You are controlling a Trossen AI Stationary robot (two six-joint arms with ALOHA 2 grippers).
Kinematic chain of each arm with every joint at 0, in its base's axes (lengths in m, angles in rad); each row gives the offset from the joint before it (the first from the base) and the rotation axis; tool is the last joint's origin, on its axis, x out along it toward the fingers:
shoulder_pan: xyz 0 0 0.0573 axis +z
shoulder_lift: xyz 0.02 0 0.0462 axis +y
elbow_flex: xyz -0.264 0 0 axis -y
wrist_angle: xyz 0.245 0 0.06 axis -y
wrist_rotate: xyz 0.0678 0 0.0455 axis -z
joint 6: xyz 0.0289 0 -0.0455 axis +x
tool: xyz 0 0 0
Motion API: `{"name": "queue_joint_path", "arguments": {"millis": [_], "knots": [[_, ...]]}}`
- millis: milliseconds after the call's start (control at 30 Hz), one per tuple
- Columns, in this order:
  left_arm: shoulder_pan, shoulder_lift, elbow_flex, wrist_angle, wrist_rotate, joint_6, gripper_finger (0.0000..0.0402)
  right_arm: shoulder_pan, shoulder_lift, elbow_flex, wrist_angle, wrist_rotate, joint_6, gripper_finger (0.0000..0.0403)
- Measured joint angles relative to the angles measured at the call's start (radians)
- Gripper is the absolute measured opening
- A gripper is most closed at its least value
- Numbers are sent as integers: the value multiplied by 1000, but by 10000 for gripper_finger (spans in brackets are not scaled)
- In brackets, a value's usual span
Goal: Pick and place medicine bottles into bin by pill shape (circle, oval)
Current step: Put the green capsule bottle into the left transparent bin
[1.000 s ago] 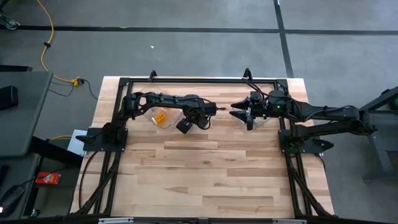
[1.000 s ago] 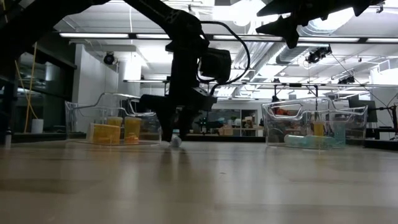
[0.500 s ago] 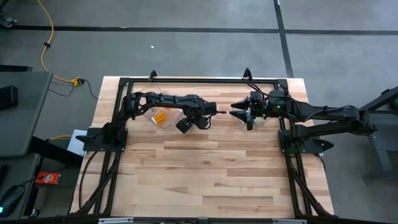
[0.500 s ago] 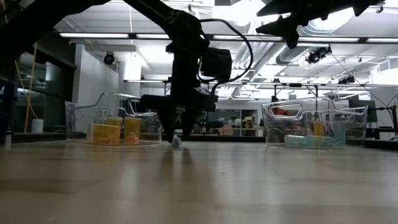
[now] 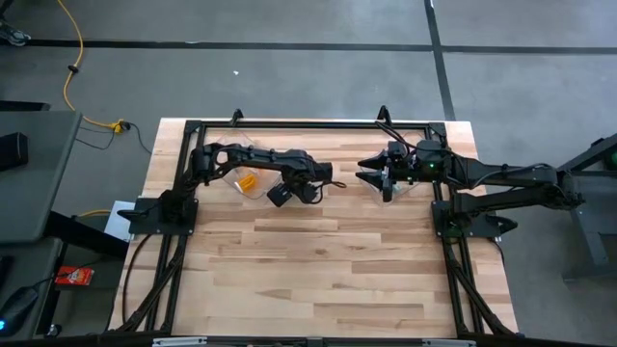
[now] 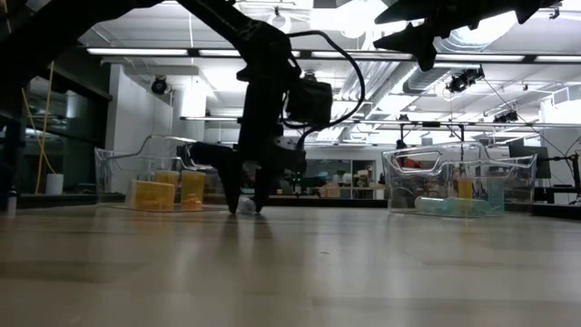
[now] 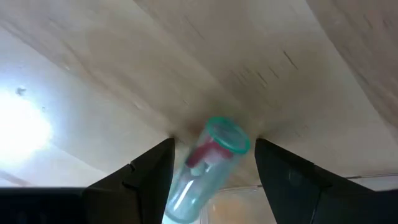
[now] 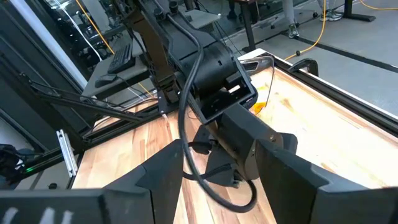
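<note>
the left hand (image 6: pixel 241 202) is down at the desk (image 5: pixel 318 270), its fingers (image 7: pixel 147 176) apart around a pale teal-capped bottle (image 7: pixel 210 163) that lies tilted between them, not yet clamped as far as i can see. in the high view this sits near 12 o'clock of the desk's centre, just beside the left bin (image 6: pixel 163 177), which already holds orange bottles (image 6: pixel 169 191). the right bin (image 6: pixel 458 183) holds a few more. the right hand (image 5: pixel 371 172) hovers high over that bin, fingers spread and empty. sorting looks nearly done; this bottle seems the last one loose.
</note>
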Motion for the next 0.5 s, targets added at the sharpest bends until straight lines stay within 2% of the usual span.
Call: {"name": "queue_joint_path", "arguments": {"millis": [300, 500], "knots": [[-2, -2, -7, 27, -13, 9, 209, 0, 0, 0, 0, 0, -4, 193], [-11, -2, -7, 42, -44, 50, 169, 0, 0, 0, 0, 0, 0, 193]]}}
